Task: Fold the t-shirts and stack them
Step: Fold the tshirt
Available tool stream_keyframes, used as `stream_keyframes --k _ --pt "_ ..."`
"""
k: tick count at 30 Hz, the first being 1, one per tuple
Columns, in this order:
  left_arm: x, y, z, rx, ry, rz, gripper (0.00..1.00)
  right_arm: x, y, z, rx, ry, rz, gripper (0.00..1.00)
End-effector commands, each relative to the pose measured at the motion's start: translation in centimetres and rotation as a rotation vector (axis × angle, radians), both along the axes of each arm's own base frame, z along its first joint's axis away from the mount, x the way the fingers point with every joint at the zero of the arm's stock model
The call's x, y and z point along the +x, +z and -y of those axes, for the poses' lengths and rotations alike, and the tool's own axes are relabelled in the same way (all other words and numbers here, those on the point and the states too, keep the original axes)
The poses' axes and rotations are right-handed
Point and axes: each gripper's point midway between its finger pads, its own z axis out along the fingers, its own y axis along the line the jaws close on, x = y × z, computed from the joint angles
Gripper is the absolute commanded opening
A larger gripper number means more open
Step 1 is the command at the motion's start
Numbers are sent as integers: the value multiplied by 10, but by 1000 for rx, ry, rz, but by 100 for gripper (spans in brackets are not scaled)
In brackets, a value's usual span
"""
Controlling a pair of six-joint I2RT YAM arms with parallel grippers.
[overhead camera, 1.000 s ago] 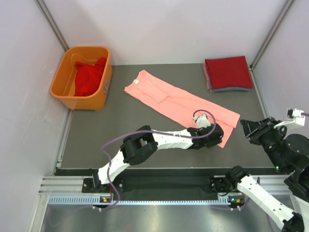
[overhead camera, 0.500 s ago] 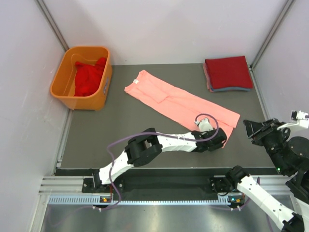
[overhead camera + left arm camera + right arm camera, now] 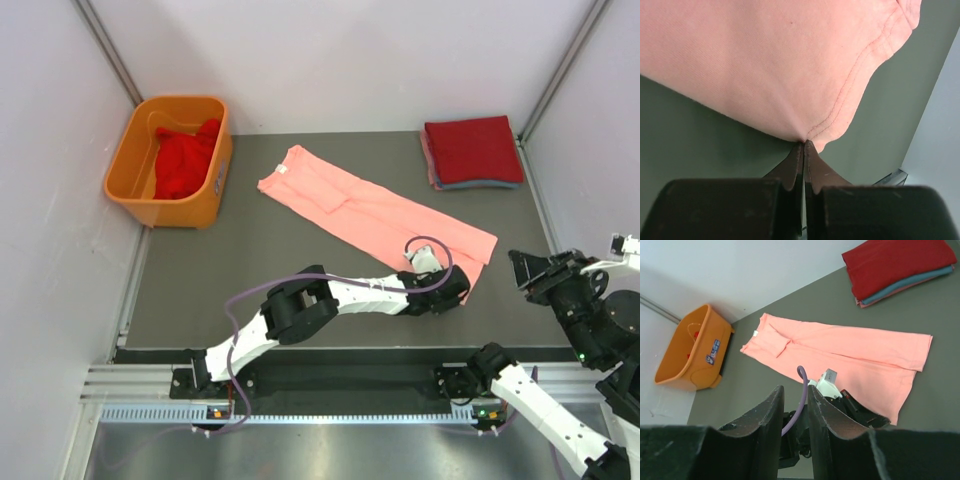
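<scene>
A salmon-pink t-shirt (image 3: 370,205) lies flat and long across the mat, folded lengthwise, its neck label at the far left. My left gripper (image 3: 458,293) is at the shirt's near right corner. In the left wrist view the jaws (image 3: 804,143) are shut on the stitched hem of the salmon-pink t-shirt (image 3: 765,65), pinching the cloth into a small peak. My right gripper (image 3: 522,270) hangs in the air at the right edge, apart from the shirt. Its fingers (image 3: 777,405) stand slightly apart with nothing between them. A stack of folded t-shirts (image 3: 472,150), red on top, sits at the far right corner.
An orange tub (image 3: 130,165) at the far left holds a crumpled red t-shirt (image 3: 185,160). The tub (image 3: 685,355) and the folded stack (image 3: 900,262) also show in the right wrist view. White walls close in both sides and the back.
My left gripper has shifted a little nearer, to the shirt's near right corner. My right gripper has drifted slightly right and toward the near edge.
</scene>
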Motion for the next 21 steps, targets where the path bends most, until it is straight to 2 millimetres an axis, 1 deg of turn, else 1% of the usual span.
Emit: stream_keyframes --k 1,4,8,9,11,12,14,15,17,18,21 --pt "-9 -34 -15 95 -43 -5 0 -6 10 7 3 -12 34 27" --pt "-11 -27 -19 98 -71 30 0 -7 9 8 0 -16 31 27" --pt "-22 -30 -29 119 -109 26 0 -7 7 7 3 -12 25 27" --pt "-27 -34 -36 133 -121 18 0 -6 6 7 4 -11 22 27" --pt "-34 -38 -42 147 -133 7 0 -6 6 6 7 -8 20 27" --pt "-39 -39 -50 160 -140 3 0 -4 5 5 6 -10 16 27" --pt "-42 -39 -59 180 -145 14 0 -3 4 4 5 -8 15 27" --pt "-44 -37 -67 195 -145 21 0 -3 4 3 5 -7 12 27" --pt "-44 -33 -75 205 -142 40 0 -1 2 2 5 -3 7 27" --pt "-43 -28 -83 217 -133 55 0 0 1 0 5 -1 6 27" --pt "-38 -13 -95 228 -117 98 0 3 -1 -4 11 7 -1 27"
